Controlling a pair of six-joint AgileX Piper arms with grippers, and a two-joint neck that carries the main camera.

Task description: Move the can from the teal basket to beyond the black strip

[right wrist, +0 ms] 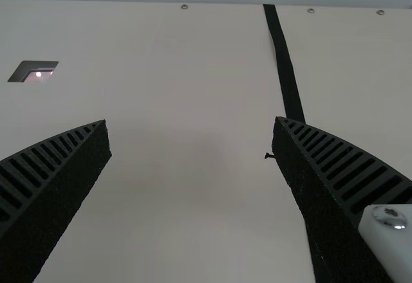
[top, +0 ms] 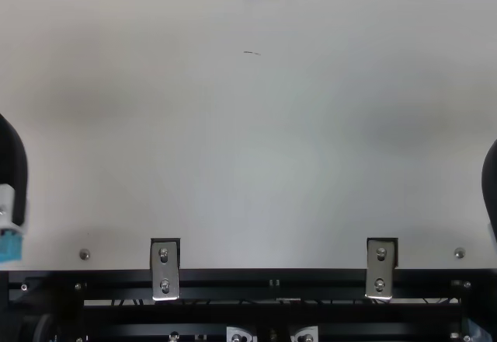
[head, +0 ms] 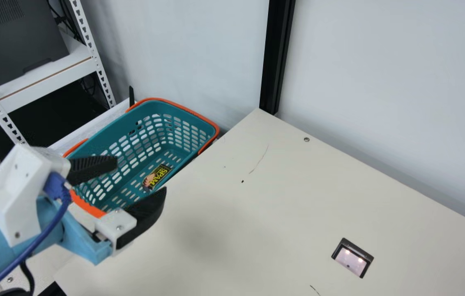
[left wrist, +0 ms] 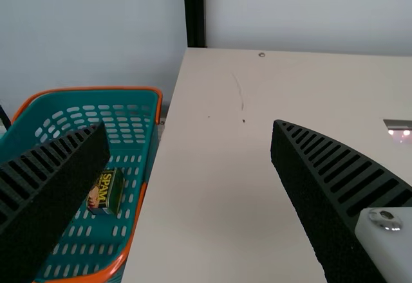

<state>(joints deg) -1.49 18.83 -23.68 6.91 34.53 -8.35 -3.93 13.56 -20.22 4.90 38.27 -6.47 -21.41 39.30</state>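
Observation:
In the main view my left gripper is open above the near end of the teal basket, nothing between its fingers. The can, with a dark label, lies on the basket's floor near the side by the table. From the left wrist, the open gripper has the can beside one finger, inside the basket. My right gripper is at the top view's right edge; in the right wrist view this gripper stands open over bare table, the black strip running behind one finger.
The cream table has a small framed opening set in it. A black post rises at the table's far corner against the wall. A white shelf rack stands beyond the basket. Metal brackets line the table's near edge.

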